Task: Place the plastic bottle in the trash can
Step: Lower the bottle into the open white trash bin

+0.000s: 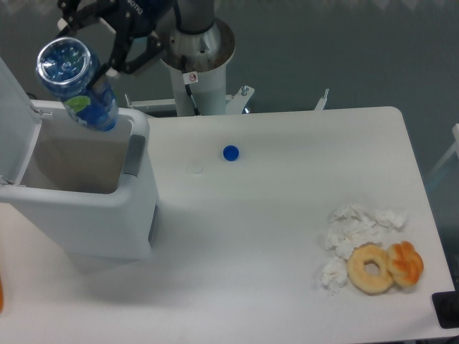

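Gripper [92,44] clamped on plastic bottle [75,82], which hangs tilted over the open trash can [86,208] at its back rim; blue cap [230,153] on table [287,236], donut [371,268] among tissues [351,233].

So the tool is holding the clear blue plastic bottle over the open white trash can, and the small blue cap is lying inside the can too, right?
Not quite. The small blue cap lies on the white table, to the right of the white trash can, not inside it, as the fixed camera shows. The rest holds: the tool has the clear blue plastic bottle over the open can.
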Available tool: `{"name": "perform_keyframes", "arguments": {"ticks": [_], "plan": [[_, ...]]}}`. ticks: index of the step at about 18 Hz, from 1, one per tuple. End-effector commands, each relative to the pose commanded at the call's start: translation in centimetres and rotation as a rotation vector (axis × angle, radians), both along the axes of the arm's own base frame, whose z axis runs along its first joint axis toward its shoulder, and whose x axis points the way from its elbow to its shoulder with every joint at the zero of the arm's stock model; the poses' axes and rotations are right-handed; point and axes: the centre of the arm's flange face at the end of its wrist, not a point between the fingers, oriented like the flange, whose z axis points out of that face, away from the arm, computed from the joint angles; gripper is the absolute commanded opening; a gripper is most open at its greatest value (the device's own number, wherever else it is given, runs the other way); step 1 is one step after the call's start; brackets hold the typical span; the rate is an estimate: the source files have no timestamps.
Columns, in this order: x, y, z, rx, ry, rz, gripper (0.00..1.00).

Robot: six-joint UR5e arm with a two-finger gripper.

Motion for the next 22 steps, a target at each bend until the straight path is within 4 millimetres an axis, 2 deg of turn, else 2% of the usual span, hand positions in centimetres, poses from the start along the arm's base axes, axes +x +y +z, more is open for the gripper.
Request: {"name": "perform_keyframes", "arguments": {"ticks": [7,16,22], "plan": [[0.3,1.6,-1.7,-0.015,-0.018,-0.031,0.65],[1.8,2.2,-5.6,-0.066,-0.073,-0.064,0.65],[1.9,2.3,-5.9,-0.071,-0.077,-0.064,0.65]]}}
